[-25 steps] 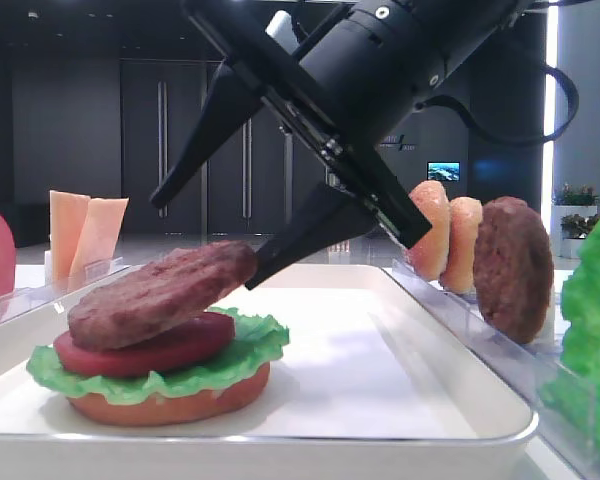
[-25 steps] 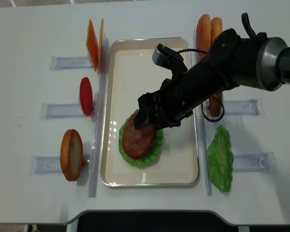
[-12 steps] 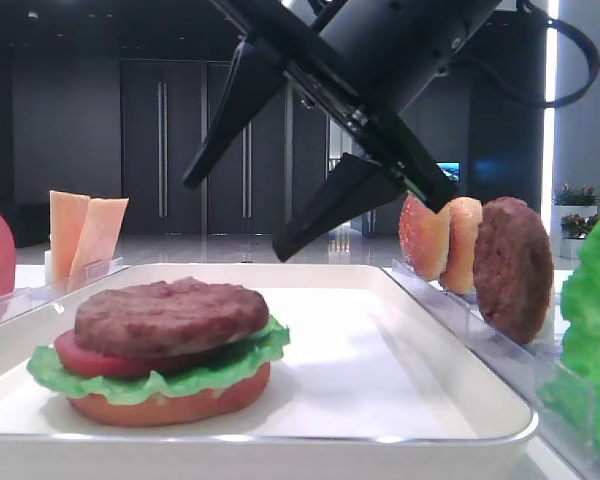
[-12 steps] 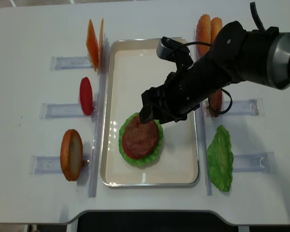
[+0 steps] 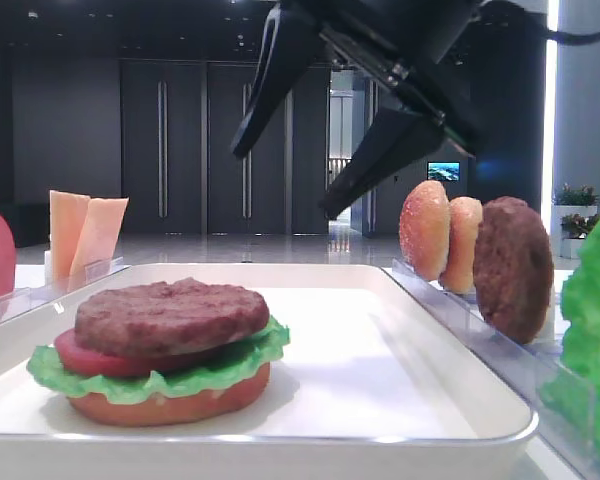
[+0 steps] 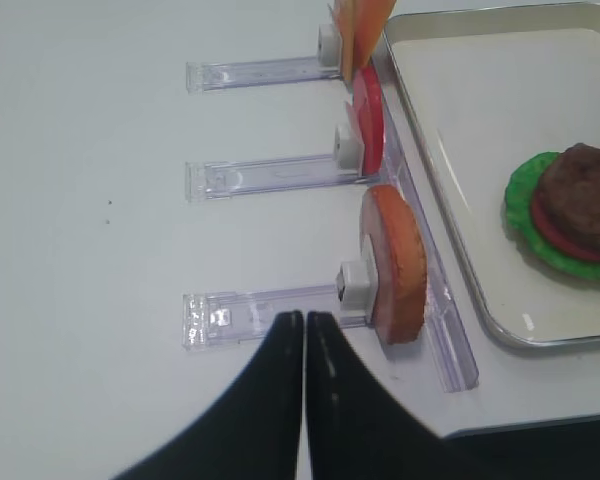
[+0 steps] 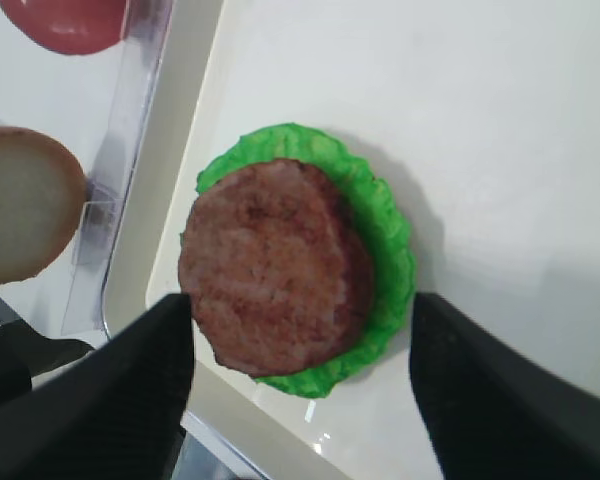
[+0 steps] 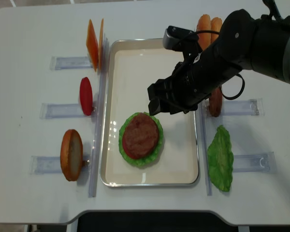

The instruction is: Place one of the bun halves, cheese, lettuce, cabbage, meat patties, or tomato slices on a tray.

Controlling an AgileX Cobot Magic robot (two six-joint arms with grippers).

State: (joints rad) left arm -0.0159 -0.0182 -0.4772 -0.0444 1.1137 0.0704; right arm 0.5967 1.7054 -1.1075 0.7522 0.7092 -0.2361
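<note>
Right tool [image 8: 168, 102]: jaws spread wide and empty, hanging above the tray; in the right wrist view its two dark fingers [image 7: 130, 390] frame the stack from above without touching it.
Change in right tool: a second ago its lower finger was at the edge of the patty, which sat tilted; since then it has risen and drawn back toward the far right of the tray, well clear of the food.
Meat patty [image 5: 170, 315]: now lying flat on top of the stack, no longer tilted, free of the tool.
Stack: flat bun base [image 5: 170, 397] at the bottom, lettuce [image 5: 160, 372] frilling out around it, tomato slice [image 5: 90, 357] showing under the patty's left edge.
Tray [image 8: 130, 58]: white, in the middle of the worktop [image 8: 29, 38]; the stack sits in its near left part, the rest bare.
Left tool [image 6: 302, 340]: jaws pressed together, nothing between them, held well above the worktop, out to the left of the clear racks [image 6: 260, 305].
Left racks: a domed bun half [image 8: 71, 154] nearest, a spare tomato slice [image 8: 86, 96] in the middle, cheese slices [image 8: 93, 43] farthest, all standing on edge.
Right racks: two bun halves [image 5: 438, 235] and a second meat patty [image 5: 512, 268] standing on edge, a loose lettuce leaf [image 8: 220, 158] nearer the front.
Everything outside the tray: unchanged from a second ago.
</note>
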